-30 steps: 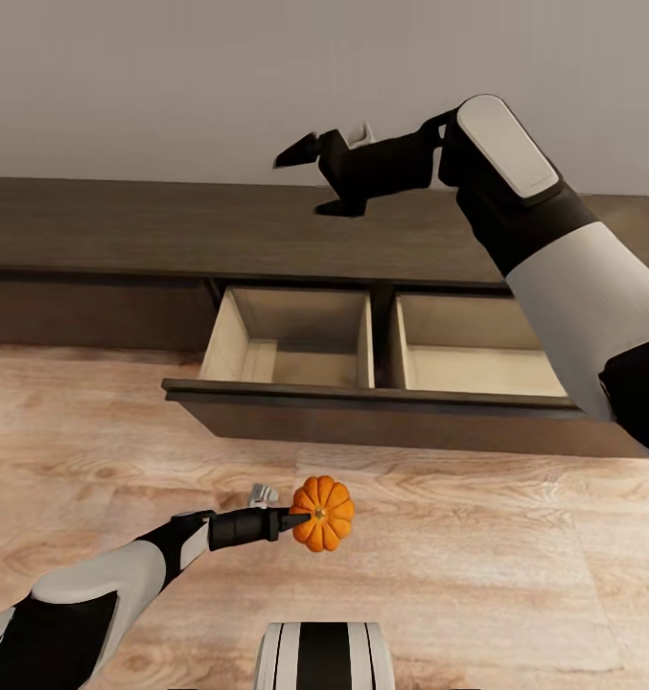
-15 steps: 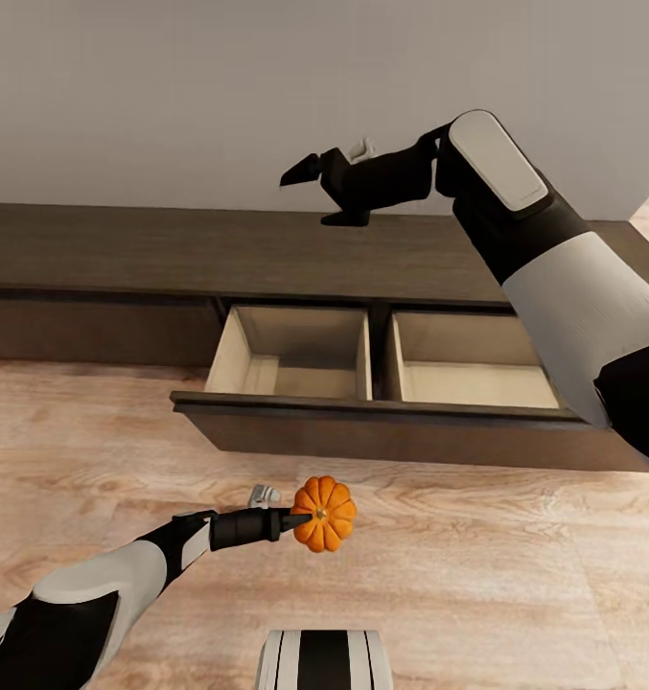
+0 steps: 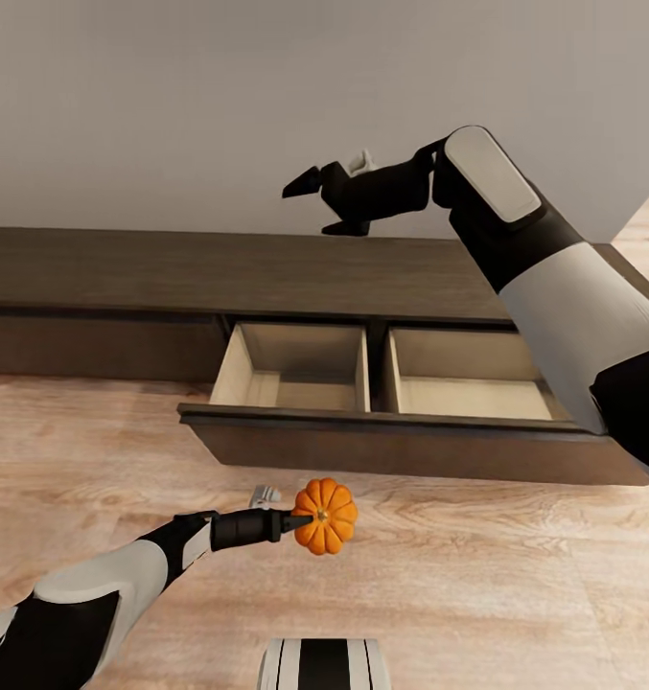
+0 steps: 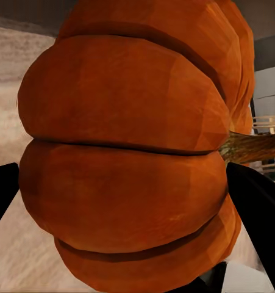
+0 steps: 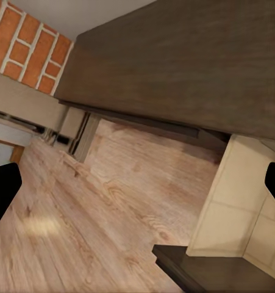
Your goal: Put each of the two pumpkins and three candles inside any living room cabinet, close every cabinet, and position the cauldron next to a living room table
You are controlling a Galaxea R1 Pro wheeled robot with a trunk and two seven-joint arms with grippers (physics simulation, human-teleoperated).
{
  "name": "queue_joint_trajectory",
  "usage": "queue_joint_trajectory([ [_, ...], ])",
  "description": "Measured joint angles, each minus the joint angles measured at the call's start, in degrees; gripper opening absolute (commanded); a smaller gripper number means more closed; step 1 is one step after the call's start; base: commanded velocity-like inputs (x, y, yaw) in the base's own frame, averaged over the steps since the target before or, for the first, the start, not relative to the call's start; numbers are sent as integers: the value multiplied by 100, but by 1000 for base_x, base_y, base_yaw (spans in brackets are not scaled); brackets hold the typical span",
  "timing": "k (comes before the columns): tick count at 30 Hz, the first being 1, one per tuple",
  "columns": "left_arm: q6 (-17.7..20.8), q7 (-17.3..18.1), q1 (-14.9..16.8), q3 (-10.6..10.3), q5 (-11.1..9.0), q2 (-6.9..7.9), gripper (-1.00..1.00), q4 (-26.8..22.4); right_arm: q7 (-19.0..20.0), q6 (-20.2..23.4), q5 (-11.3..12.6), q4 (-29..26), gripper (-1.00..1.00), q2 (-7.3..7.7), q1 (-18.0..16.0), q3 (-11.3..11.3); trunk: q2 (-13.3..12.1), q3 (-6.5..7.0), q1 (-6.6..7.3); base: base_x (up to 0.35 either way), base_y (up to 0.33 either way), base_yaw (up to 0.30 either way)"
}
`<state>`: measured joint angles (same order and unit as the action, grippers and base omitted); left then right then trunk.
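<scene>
Left arm low, stretched forward over wood floor [image 3: 477, 575], forearm near level. Left pincer [image 3: 300, 518] clamped on pumpkin [image 3: 325, 516], held in air short of cabinet [image 3: 171, 273] drawer front. Wrist view: pumpkin [image 4: 131, 152] between dark fingers [image 4: 256, 201], stem sideways. Cabinet drawer [image 3: 382, 436] pulled out, two pale compartments bare. Right arm raised, elbow bent, forearm reaching across above cabinet top. Right pincer [image 3: 326, 203] spread wide, holding nothing.

Left hand [image 3: 295, 522] low and extended forward, clamped on pumpkin [image 3: 325, 516]; right hand [image 3: 324, 203] raised high, fingers spread, holding nothing.
</scene>
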<state>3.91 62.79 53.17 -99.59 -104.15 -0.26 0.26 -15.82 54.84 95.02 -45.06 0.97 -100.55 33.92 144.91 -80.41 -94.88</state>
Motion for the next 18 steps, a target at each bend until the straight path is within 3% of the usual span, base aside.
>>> queue_joint_trajectory([
  [4, 200, -1, 0, -13, 14, -28, -100, -4, 0, 0, -98, -2, 100, 0, 61, 0, -5, 89, 10, 0, 0, 0],
  [15, 261, 7, 7, -28, 21, -113, -100, -9, -3, -1, -308, -3, 100, 0, 88, 0, -20, 332, 39, 0, 0, 0],
  [18, 338, 6, 9, -155, 26, -119, -100, -15, -5, -2, -311, 4, 100, 0, 90, 0, -24, 399, 47, 0, 0, 0],
])
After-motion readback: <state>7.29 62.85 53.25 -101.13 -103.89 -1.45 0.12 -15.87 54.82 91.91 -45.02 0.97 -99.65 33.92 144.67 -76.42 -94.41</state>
